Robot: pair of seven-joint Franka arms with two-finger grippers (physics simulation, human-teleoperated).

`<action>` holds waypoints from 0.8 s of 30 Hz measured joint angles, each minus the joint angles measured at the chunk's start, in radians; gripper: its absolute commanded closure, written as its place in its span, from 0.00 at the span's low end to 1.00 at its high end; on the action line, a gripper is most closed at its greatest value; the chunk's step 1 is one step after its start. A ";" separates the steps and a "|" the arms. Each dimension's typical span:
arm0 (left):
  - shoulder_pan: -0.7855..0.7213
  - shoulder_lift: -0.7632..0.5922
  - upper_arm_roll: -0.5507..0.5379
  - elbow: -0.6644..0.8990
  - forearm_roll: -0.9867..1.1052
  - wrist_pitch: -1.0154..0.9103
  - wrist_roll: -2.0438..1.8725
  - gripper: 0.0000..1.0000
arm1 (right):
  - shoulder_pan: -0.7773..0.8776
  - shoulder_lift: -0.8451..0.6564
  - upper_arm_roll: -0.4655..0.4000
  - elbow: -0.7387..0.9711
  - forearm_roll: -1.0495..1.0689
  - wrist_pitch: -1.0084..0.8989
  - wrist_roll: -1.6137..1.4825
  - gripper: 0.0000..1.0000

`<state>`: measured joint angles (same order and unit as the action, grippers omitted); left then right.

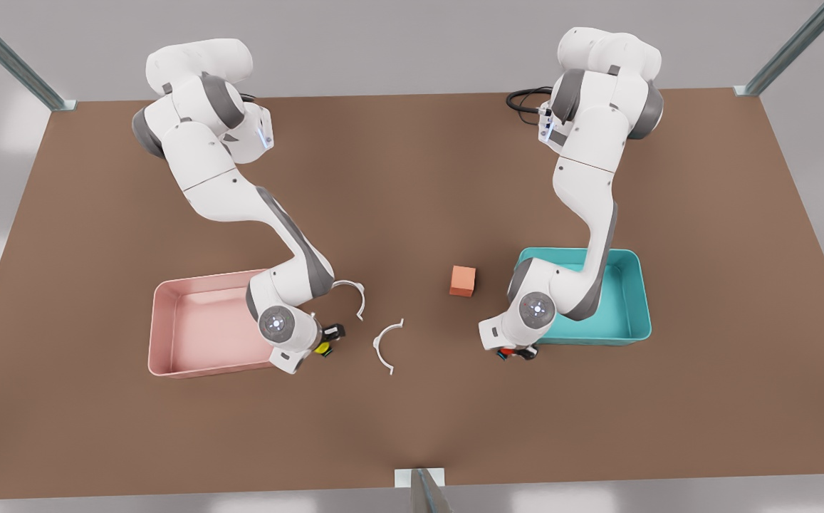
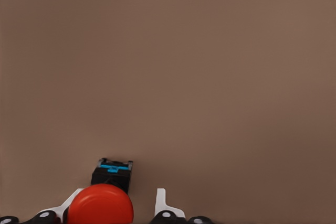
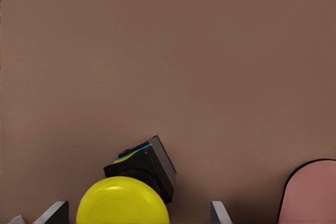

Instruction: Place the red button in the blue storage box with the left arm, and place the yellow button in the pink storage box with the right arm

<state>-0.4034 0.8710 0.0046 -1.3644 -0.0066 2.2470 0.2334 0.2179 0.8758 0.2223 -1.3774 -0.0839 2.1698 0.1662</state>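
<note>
My left gripper sits low over the table, just off the near corner of the blue storage box; its fingers stand spread with the red button between them, and I cannot tell whether they touch it. My right gripper hangs just beside the pink storage box, fingers spread wide around the yellow button, which lies tilted on its dark base. Beyond both buttons the brown tabletop runs open. Between my arms lie two white curved pieces and a peach cube. Grey walls and metal struts ring the table.
</note>
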 measured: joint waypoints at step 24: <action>0.187 -0.350 0.003 -0.139 0.002 -0.148 0.071 0.51 | 0.012 -0.061 0.003 -0.002 -0.018 0.084 -0.020 0.57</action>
<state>-0.2165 0.5207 0.0071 -1.5034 -0.0047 2.0987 0.3043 0.2298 0.8153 0.2250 -1.3790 -0.1018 2.2537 0.1460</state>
